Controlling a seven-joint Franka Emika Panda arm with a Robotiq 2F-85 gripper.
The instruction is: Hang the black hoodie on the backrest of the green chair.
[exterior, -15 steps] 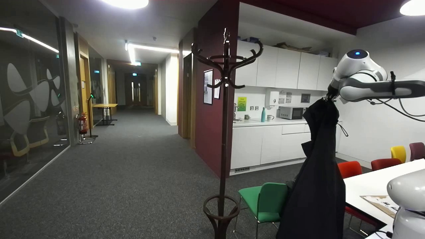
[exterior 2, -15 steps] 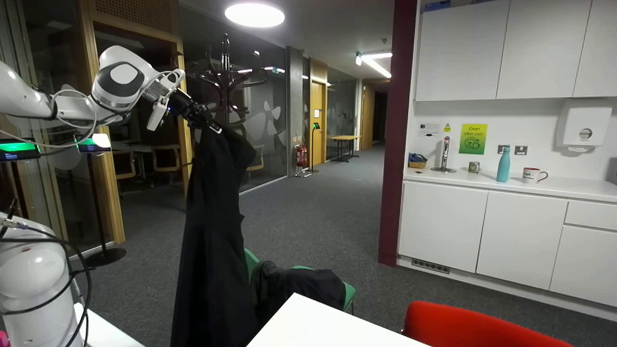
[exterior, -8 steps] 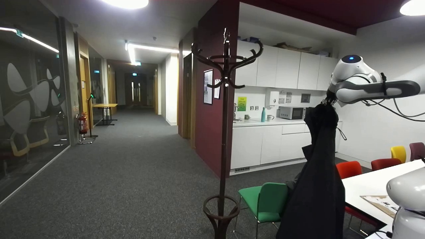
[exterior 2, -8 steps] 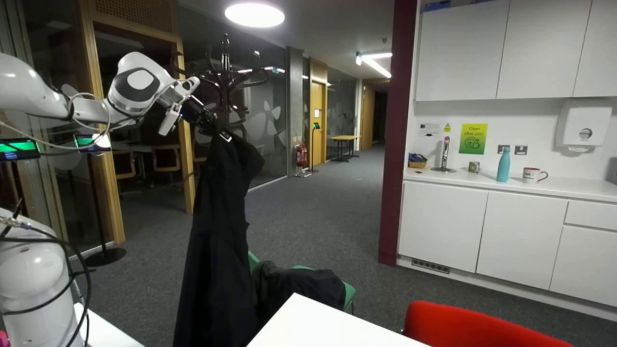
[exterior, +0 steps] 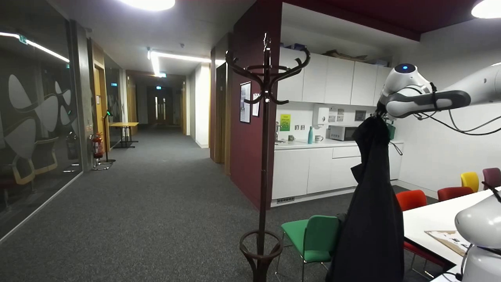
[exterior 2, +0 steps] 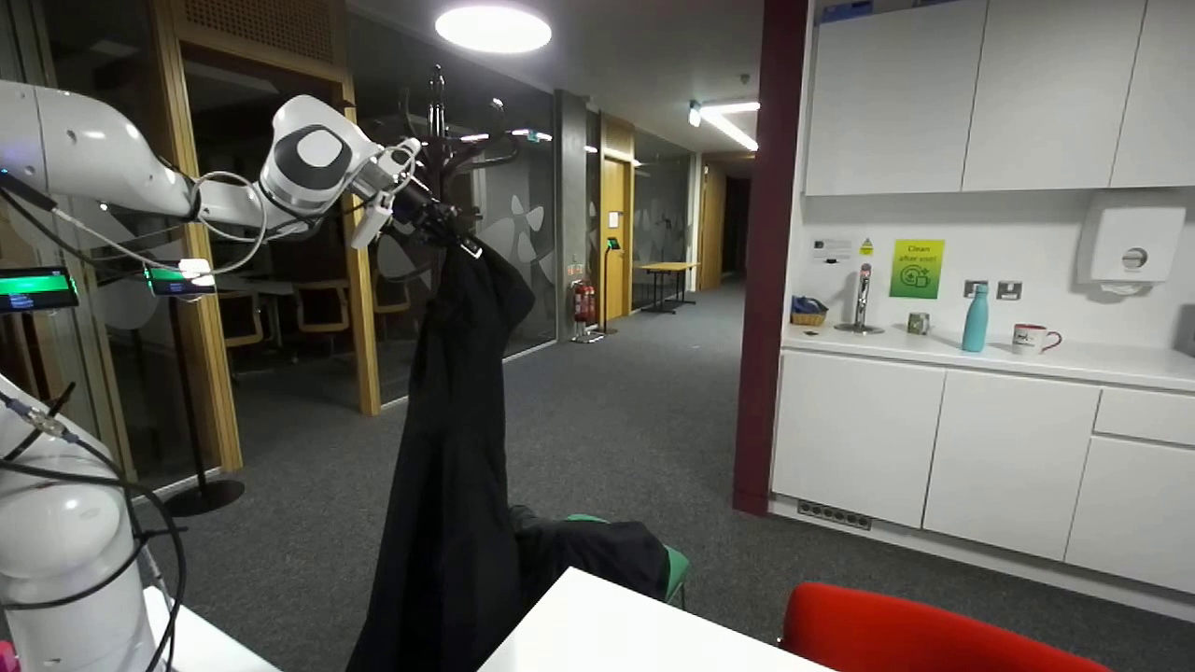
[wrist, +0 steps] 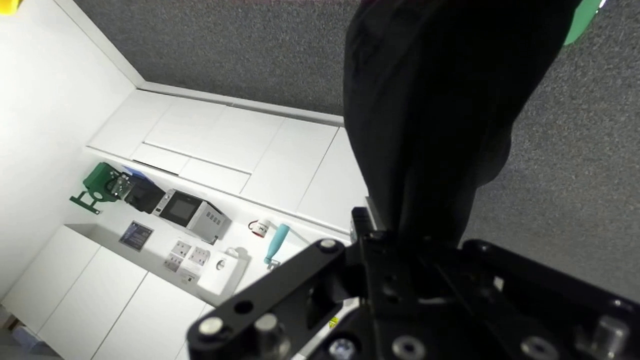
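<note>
Black hoodie [exterior: 372, 203]: in the air, hanging from the gripper [exterior 2: 464, 245], bunched narrow at the top and widening below. Thin dark loop [exterior: 397, 149] sticks out near the top. Lower end runs out of frame in both exterior views, so can't tell if it reaches the floor.

Claw state: clamped on the hoodie's top end. In the wrist view the fabric comes out from between the fingers [wrist: 375, 245].

Green chair [exterior: 313, 237]: upright, near the hoodie. Fabric covers one edge of the backrest [exterior: 323, 233] in an exterior view; touching or just beside, can't tell. Gripper sits well above backrest level. More dark fabric [exterior 2: 602, 551] overlaps the chair's seat in an exterior view; can't tell if it's part of the hoodie or separate, or whether it lies on the seat.

Arm [exterior 2: 317, 159] runs out roughly level, wrist angled down to the gripper. Coat stand [exterior: 264, 164] is upright, seen behind the gripper in an exterior view.

Further out: white table [exterior 2: 644, 630], red chair [exterior 2: 915, 625] beside it. Beyond that, the worktop [exterior 2: 1120, 362] with turquoise bottle [exterior 2: 975, 319], red-rimmed mug [exterior 2: 1030, 339] near it, and microwave [exterior: 343, 133].
</note>
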